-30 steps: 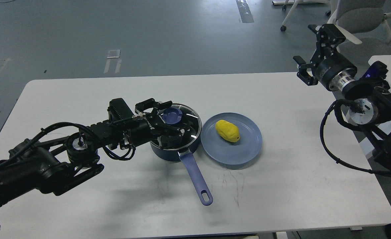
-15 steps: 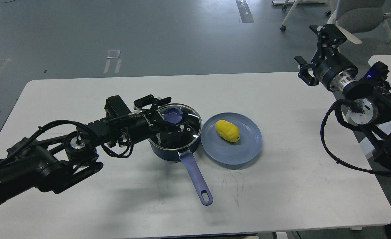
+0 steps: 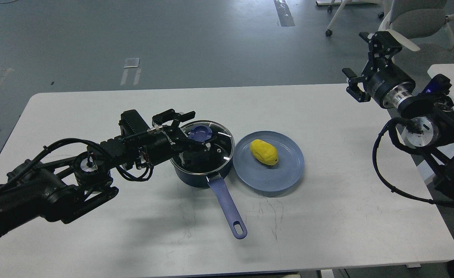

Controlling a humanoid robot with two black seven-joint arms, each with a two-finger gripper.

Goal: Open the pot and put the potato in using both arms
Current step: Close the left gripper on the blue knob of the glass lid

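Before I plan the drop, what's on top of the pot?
A glass lid with a blue knob covers the pot. The left gripper hides part of it; its contents can't be seen.

Even, diffuse light from overhead is falling across the white tabletop (image 3: 327, 200), keeping the scene bright without harsh contrast. Soft, blurred shadows are spreading beneath the left arm toward the near left edge of the tabletop, and a fainter one is lying under the blue plate (image 3: 284, 173). Thin white glints are showing on the glass lid (image 3: 223, 148). Pale reflections are streaking the grey floor beyond the far edge. The black arms are reading dark, with little detail showing in them. Focus is staying sharp across the frame, with no motion blur visible.
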